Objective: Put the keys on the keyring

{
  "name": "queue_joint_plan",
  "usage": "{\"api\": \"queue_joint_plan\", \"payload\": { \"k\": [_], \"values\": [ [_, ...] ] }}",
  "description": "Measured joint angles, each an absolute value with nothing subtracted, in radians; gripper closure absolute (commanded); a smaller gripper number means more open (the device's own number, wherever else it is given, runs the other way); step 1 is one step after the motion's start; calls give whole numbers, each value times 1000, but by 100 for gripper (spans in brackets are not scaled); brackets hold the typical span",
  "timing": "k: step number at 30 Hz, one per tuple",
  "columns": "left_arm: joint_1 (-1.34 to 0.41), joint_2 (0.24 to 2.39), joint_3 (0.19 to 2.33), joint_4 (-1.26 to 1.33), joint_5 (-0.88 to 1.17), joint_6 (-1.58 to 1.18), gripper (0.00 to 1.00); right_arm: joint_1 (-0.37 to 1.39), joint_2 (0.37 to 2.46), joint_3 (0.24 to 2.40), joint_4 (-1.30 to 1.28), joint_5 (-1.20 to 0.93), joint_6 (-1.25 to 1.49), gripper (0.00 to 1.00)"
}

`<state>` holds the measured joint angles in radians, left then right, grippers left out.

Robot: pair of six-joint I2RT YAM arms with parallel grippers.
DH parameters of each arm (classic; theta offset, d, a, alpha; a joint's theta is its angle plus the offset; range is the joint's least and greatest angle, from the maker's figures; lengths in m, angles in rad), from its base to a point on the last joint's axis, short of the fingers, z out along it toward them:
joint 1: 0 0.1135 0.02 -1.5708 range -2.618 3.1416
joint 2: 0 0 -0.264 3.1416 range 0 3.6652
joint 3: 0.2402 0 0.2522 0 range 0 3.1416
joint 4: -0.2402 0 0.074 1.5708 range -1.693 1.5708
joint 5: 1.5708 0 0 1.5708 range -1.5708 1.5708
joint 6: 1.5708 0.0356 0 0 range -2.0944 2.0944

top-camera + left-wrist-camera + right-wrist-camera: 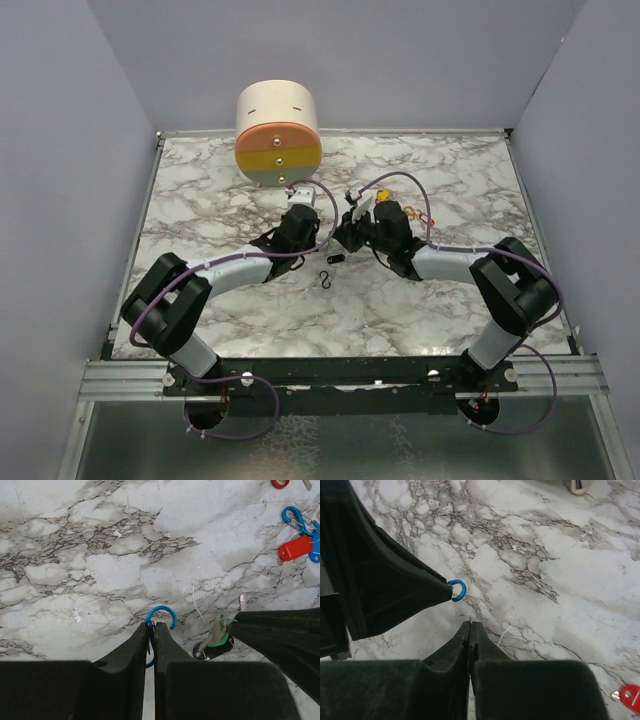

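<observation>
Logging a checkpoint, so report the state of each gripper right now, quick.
Left gripper: closed on the blue loop.
Right gripper: closed; a green key sits near its tip, but whether it holds it cannot be told.

Overhead plus wrist close-ups, shared table [470, 300]

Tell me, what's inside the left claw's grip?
A blue clip loop: its curved end pokes out of the left gripper and a bit of its lower end shows at the side; the rest is hidden between its shut jaws.
</observation>
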<state>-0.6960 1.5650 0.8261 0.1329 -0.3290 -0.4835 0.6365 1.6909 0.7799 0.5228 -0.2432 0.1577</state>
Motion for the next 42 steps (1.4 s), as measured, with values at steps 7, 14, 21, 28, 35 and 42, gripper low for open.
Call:
{"api": "queue_joint_plan", "payload": {
  "k": [7, 14, 21, 28, 35, 42],
  "values": [
    [-696, 1586, 844, 151, -302, -485, 100, 663, 1674, 778, 517, -254, 123, 99],
    [-712, 1591, 852, 167, -284, -488, 100, 680, 1678, 779, 506, -253, 114, 99],
    [-720, 1599, 855, 171, -278, -488, 100, 682, 1693, 779, 497, -252, 114, 99],
    [-729, 1599, 855, 171, -277, -487, 100, 682, 1695, 779, 498, -249, 115, 99],
    [-736, 1599, 855, 171, -278, -487, 100, 682, 1716, 783, 499, -244, 116, 99],
    [-743, 1599, 855, 170, -278, -487, 100, 682, 1717, 783, 506, -224, 118, 99]
  ]
}}
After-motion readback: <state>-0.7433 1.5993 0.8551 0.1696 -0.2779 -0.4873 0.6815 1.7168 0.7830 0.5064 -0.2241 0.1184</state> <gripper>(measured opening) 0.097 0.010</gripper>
